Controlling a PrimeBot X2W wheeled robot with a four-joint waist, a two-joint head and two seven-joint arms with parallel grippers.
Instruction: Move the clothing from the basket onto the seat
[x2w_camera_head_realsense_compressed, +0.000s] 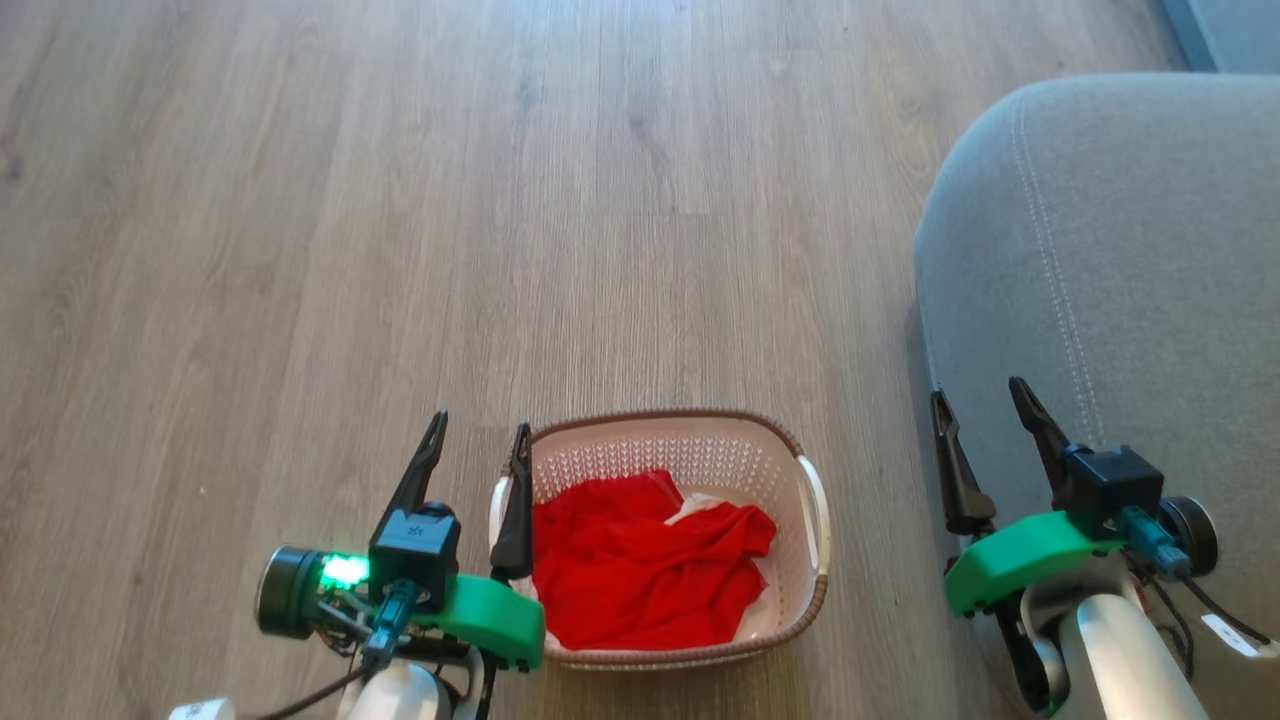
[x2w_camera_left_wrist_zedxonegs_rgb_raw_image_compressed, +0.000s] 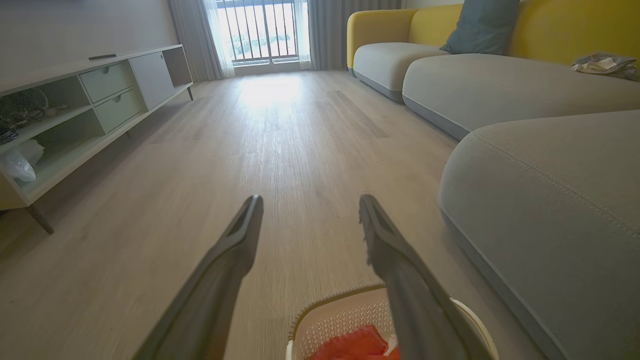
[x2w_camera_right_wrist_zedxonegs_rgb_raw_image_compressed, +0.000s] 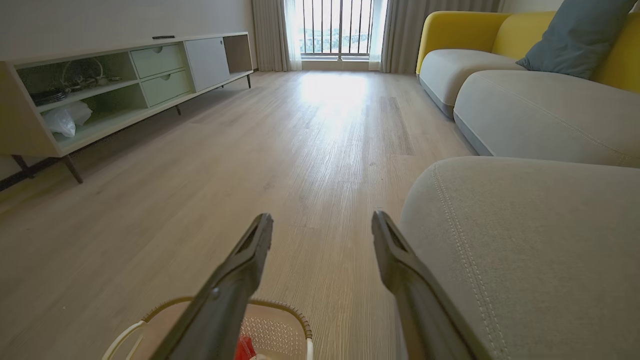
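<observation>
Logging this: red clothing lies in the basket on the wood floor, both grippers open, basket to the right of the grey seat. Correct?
One slip: the head view shows the basket left of the grey seat, not right. The rest stands: red clothing lies in it on the wood floor, left gripper and right gripper open.

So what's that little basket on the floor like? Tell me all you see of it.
The basket is a small rounded-rectangle tub of pinkish-beige plastic, walls pierced with tiny holes, with a brown woven-look rim and a white handle on each side. It stands upright on the wooden floor, apart from the grey seat, holding crumpled red clothing with a white patch. In the head view a finger of the left gripper overlaps its left handle; whether they touch is unclear.
</observation>
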